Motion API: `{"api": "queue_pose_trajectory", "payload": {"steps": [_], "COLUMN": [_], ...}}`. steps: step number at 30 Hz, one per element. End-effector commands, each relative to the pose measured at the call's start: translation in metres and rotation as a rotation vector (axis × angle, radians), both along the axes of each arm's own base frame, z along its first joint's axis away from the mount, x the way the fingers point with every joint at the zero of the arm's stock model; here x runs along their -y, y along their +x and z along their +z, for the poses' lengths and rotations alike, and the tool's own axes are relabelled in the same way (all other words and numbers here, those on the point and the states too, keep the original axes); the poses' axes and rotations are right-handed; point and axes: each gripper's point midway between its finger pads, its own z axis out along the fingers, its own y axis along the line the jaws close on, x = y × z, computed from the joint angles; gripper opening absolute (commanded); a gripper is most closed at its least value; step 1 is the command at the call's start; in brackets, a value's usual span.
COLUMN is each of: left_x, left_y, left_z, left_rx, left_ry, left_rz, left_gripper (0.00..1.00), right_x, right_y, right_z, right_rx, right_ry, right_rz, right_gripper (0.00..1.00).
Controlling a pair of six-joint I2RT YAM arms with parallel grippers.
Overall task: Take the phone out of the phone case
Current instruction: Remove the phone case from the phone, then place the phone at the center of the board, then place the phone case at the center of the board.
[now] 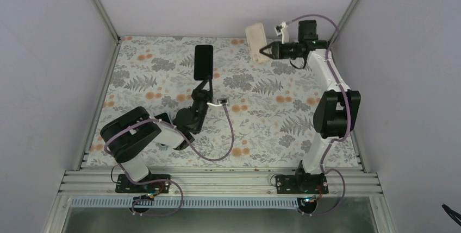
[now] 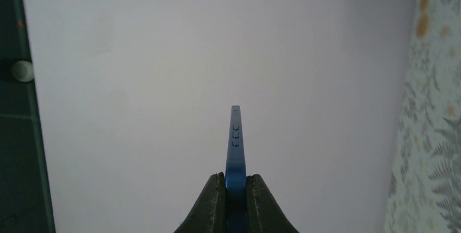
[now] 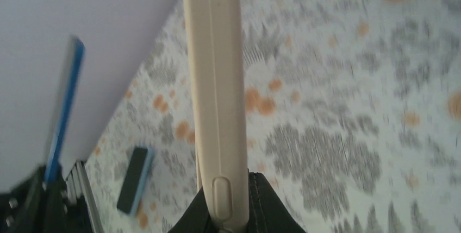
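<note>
I read the L gripper clamped on a dark-blue-rimmed black phone, held in air. R gripper clamped on the beige phone case, raised nr the back wall. The pale-blue phone lies flat on the floral mat, well apart from the case.

Left arm folded low, forearm angled upward, left gripper clamped on blue-rimmed phone, right arm standing tall, wrist level, right gripper pinching phone case end

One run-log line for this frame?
left gripper: shut on phone, held flat off table | right gripper: shut on phone case, raised | phone and phone case: apart
</note>
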Motion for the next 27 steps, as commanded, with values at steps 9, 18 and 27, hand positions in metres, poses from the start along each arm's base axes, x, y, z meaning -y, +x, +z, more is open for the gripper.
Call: {"api": "queue_pose_trajectory", "payload": {"steps": [9, 18, 27], "left_x": [-0.018, 0.003, 0.016], "left_y": [0.031, 0.037, 0.026], "left_z": [-0.038, -0.085, -0.123], "left_rx": [0.017, -0.043, -0.126], "left_ry": [-0.091, 0.017, 0.101], "left_rz": [0.103, 0.065, 0.015], "left_gripper": [0.02, 0.02, 0.03], "right_x": [0.051, 0.103, 0.137], "right_y": [-0.088, -0.079, -0.049], "right_z": [-0.172, -0.232, -0.240], "right_rx": [-0.464, -0.490, -0.441], "right_ry": [-0.217, -0.516, -0.653], "right_rz": [0.092, -0.019, -0.111], "right_gripper": [0.03, 0.03, 0.04]}}
